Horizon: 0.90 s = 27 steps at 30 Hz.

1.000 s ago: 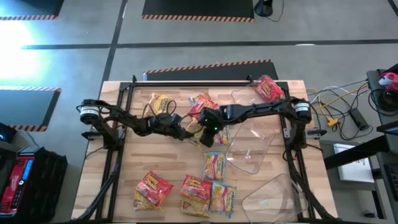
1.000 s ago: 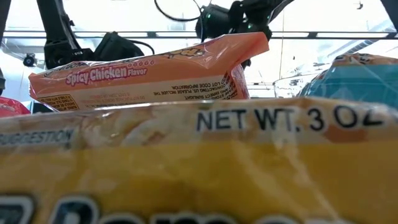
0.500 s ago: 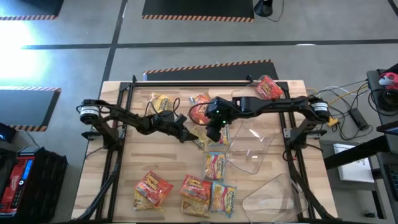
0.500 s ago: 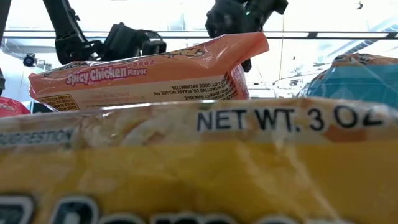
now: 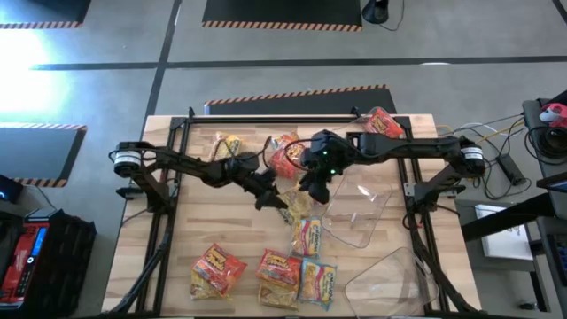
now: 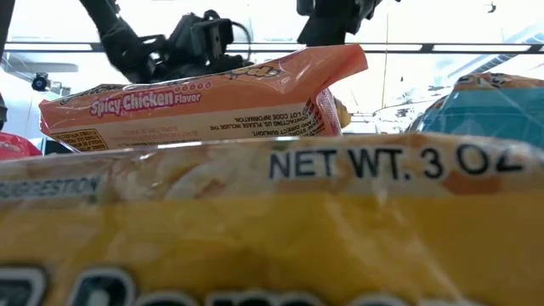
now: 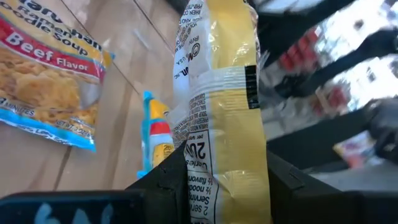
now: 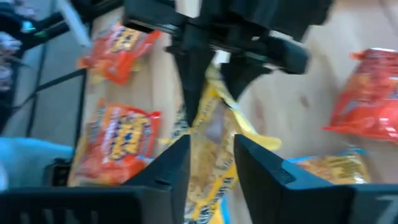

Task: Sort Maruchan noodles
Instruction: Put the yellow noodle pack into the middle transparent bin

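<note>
At the frame's centre, the left gripper (image 5: 276, 197) pinches a yellow noodle packet (image 7: 217, 112); the right gripper (image 5: 312, 184) stands slightly spread just beside an empty clear tub (image 5: 359, 213).

Yellow ramen packet (image 7: 221, 118) with white back panel and black print, held over pale striped wood table (image 5: 190, 239). Nearer that packet, light-blue-edged Beef packet (image 7: 46, 87); farther along, orange-red Spicy Chicken packet (image 6: 204, 98).

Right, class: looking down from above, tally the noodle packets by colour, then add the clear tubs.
Red packets: 4
Yellow-orange packets: 4
Light blue and yellow packets: 2
Clear tubs: 3
Total: 13, though overlapping packets may hide more.
</note>
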Available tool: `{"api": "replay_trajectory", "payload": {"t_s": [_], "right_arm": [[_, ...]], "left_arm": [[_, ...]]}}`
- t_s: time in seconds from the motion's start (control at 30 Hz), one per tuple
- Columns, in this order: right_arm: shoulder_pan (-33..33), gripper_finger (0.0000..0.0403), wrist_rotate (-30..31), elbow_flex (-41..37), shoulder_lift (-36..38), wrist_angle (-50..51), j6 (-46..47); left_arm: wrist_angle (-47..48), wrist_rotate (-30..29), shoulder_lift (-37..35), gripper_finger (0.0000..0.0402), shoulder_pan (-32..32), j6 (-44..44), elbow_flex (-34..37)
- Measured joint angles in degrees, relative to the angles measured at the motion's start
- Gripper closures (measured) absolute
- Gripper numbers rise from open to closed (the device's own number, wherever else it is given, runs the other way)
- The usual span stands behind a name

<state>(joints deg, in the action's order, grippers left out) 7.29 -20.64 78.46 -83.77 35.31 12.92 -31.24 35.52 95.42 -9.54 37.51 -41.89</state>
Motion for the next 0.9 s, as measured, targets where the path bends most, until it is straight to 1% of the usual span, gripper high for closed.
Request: {"api": "replay_trajectory", "payload": {"t_s": [0.17,0.23,0.3,0.4,0.57,0.77,0.9], "right_arm": [[0.0,0.0236,-2.1,0.0,0.0,1.2,2.1],[0.0,0.0222,-2.3,0.0,0.0,2.2,3.2],[0.0,0.0211,-2.3,0.0,0.0,2.9,3.6],[0.0,0.02,-2.3,0.0,-0.3,3.5,3.7],[0.0,0.0195,-2.6,0.0,-1.5,3.5,4.0],[-0.1,0.0195,-5.6,0.0,-3.1,2.9,4.0],[-0.1,0.0195,-6.7,0.0,-4.5,2.9,3.6]], "left_arm": [[17.5,-0.3,0.0,0.0296,1.3,-12.2,-7.7],[22.2,-1.8,0.0,0.0296,1.9,-16.5,-10.2],[24.7,-2.8,0.0,0.0296,2.5,-19.6,-12.1],[25.4,-3.3,-0.1,0.0296,3.0,-22.4,-14.3],[26.1,-3.7,-0.2,0.0296,3.0,-23.1,-15.3],[26.2,-8.2,-0.2,0.0296,3.0,-23.1,-15.3],[25.6,-9.3,-0.2,0.0296,3.1,-23.2,-15.3]]}}
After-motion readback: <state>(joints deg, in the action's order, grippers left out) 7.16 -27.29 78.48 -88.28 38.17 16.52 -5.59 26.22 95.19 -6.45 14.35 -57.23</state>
